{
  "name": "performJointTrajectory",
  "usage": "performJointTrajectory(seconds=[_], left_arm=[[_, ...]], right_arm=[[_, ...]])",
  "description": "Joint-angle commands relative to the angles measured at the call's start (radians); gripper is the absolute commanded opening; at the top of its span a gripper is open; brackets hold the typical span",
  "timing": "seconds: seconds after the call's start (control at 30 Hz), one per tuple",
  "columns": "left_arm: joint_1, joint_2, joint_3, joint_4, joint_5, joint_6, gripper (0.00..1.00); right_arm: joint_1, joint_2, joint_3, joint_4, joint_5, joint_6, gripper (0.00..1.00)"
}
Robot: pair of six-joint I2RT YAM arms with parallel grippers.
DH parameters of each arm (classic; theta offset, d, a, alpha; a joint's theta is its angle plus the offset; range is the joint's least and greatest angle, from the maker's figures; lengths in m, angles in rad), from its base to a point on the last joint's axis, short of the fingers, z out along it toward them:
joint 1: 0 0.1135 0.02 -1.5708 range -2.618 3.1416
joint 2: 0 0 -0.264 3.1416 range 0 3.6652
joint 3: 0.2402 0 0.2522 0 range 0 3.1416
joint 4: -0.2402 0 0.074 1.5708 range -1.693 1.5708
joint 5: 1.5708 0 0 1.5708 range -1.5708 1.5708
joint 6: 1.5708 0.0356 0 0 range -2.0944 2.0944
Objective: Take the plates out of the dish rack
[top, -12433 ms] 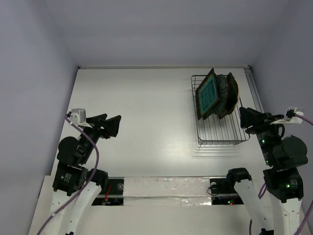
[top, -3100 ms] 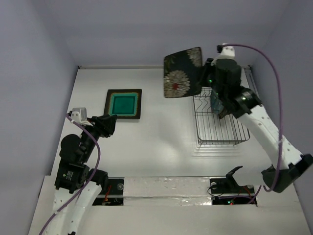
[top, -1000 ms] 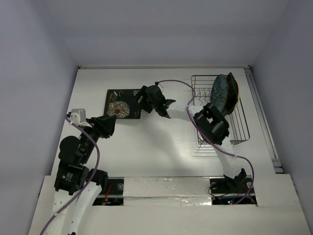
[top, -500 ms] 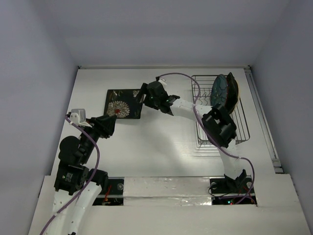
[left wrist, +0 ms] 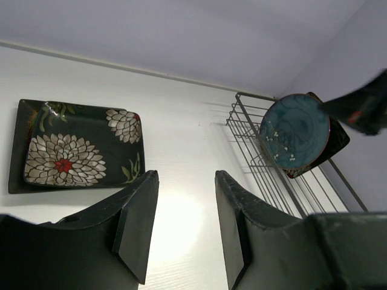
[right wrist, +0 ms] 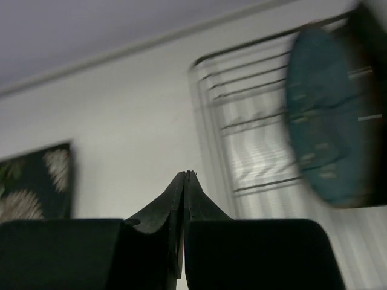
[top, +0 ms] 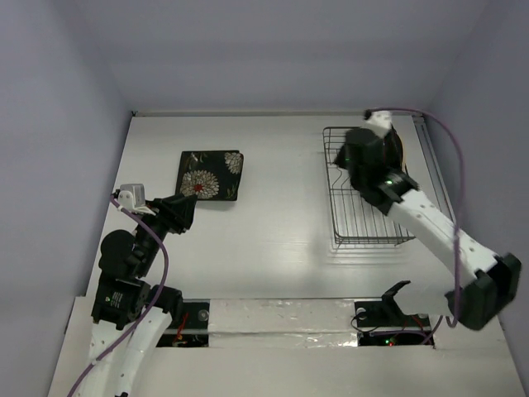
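A square plate [top: 209,175] lies on the table left of centre, its black white-flowered back up; the left wrist view has it as well [left wrist: 78,148]. In the dish rack [top: 372,223] a round teal plate [left wrist: 295,130] stands on edge, with a darker plate [left wrist: 337,144] behind it. From above, my right arm hides the teal plate but not all of the darker one. My right gripper [top: 340,159] hovers over the rack's left part, shut on nothing [right wrist: 185,175], with the teal plate [right wrist: 326,121] to its right. My left gripper [top: 183,208] is open and empty near the front left [left wrist: 184,223].
The rack [left wrist: 284,181] stands at the back right, close to the table's right edge. Walls close in the table on the left, back and right. My right forearm [top: 430,223] crosses above the rack's front right corner.
My right arm has swung from beside the square plate back to above the rack, and its jaws have closed. The left arm has not moved.
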Motion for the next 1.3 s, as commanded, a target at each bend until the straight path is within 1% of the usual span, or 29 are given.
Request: performJointTrajectory(seconds=[0.0, 0.03, 0.07, 0.17, 0.23, 0.3, 0.4, 0.53, 0.6, 0.73, 0.83, 0.9, 0.93, 0.97, 1.03, 1.07, 1.13, 1.27], left_arm=[[0.004, -0.01, -0.007, 0.042, 0.008, 0.003, 0.39], [0.004, -0.007, -0.007, 0.043, 0.008, 0.004, 0.39], [0.004, -0.004, -0.007, 0.043, 0.008, 0.004, 0.39], [0.004, 0.005, -0.009, 0.045, 0.014, 0.004, 0.39], [0.004, 0.01, -0.009, 0.043, 0.012, 0.004, 0.39], [0.004, 0.013, -0.007, 0.04, 0.009, 0.004, 0.39], [0.004, 0.013, -0.006, 0.04, 0.003, 0.004, 0.39], [0.004, 0.01, -0.007, 0.039, 0.002, 0.003, 0.39], [0.004, 0.014, -0.007, 0.042, 0.005, 0.003, 0.39], [0.004, 0.013, -0.007, 0.04, 0.006, 0.003, 0.39], [0.004, 0.013, -0.007, 0.042, 0.006, 0.003, 0.39], [0.004, 0.013, -0.007, 0.04, 0.006, 0.003, 0.39], [0.004, 0.011, -0.009, 0.04, 0.006, 0.003, 0.39], [0.004, 0.011, -0.007, 0.042, 0.008, 0.003, 0.39], [0.004, 0.013, -0.009, 0.042, 0.008, 0.003, 0.39], [0.004, 0.013, -0.009, 0.043, 0.011, 0.003, 0.39], [0.004, 0.011, -0.009, 0.043, 0.012, 0.004, 0.39], [0.004, 0.01, -0.009, 0.045, 0.012, 0.003, 0.39]], right_arm=[[-0.13, -0.151, -0.068, -0.126, 0.14, -0.13, 0.03], [-0.18, -0.202, -0.072, -0.148, 0.14, -0.142, 0.06], [-0.203, -0.216, -0.074, -0.156, 0.14, -0.161, 0.19], [-0.274, -0.205, -0.055, -0.171, 0.1, -0.184, 0.5], [-0.294, -0.172, -0.029, -0.176, 0.077, -0.191, 0.55], [-0.322, -0.118, -0.008, -0.191, 0.067, -0.192, 0.57], [-0.372, -0.092, -0.017, -0.143, 0.003, -0.205, 0.55], [-0.417, -0.017, 0.007, -0.148, 0.026, -0.219, 0.53], [-0.426, 0.017, 0.026, -0.154, 0.0, -0.225, 0.52], [-0.435, 0.114, 0.061, -0.134, -0.012, -0.238, 0.44], [-0.435, 0.148, 0.086, -0.136, 0.004, -0.248, 0.4], [-0.435, 0.163, 0.09, -0.134, 0.014, -0.259, 0.33], [-0.435, 0.166, 0.096, -0.139, 0.033, -0.259, 0.28], [-0.435, 0.168, 0.096, -0.146, 0.04, -0.261, 0.21], [-0.435, 0.166, 0.101, -0.146, 0.05, -0.271, 0.14], [-0.435, 0.165, 0.106, -0.16, 0.052, -0.271, 0.08], [-0.435, 0.148, 0.115, -0.166, 0.064, -0.287, 0.0], [-0.405, 0.091, 0.158, -0.179, 0.08, -0.336, 0.0]])
